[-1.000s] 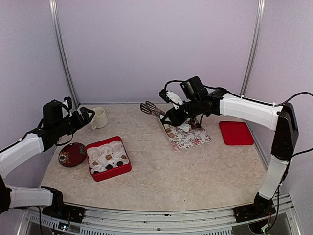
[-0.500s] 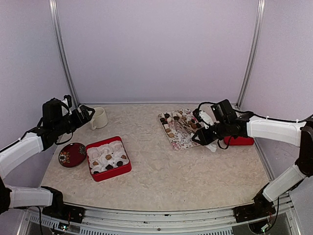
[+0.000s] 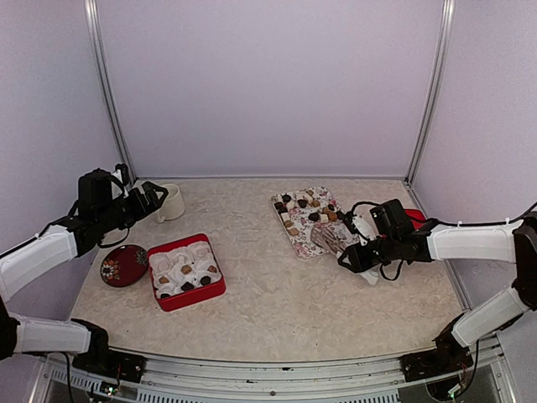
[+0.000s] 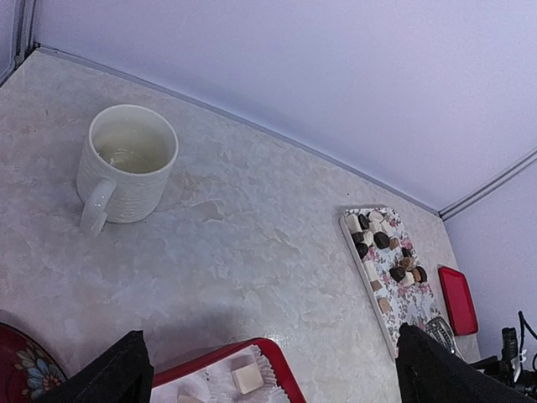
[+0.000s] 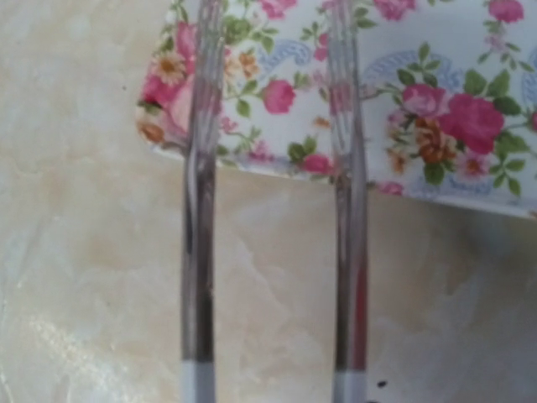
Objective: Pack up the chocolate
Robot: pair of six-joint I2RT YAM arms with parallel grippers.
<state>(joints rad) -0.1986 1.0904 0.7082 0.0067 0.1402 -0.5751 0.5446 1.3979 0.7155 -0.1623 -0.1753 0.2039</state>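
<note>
Chocolate (image 3: 306, 206) pieces crowd the far end of the floral tray (image 3: 304, 242), trailing along its left edge; more fill the red box (image 3: 197, 298). Right gripper (image 3: 352, 254) clasps tongs (image 5: 197, 252) pointing over the tray's corner; left gripper (image 3: 153, 196) gapes wide.

— How was the light?
— Bright, soft and even. The pale marbled tabletop (image 3: 285, 294) carried only faint shadows under the arms, and a mild sheen showed on it close up.
— And sharpness?
— The overhead view was clear but coarse: the small brown and cream chocolate pieces (image 3: 304, 204) were mere specks. The right wrist view was blurred throughout, with the metal tongs (image 5: 200, 269) and the rose-patterned tray (image 5: 436, 92) smeared. The cream ribbed mug (image 4: 126, 168) looked crisp.
</note>
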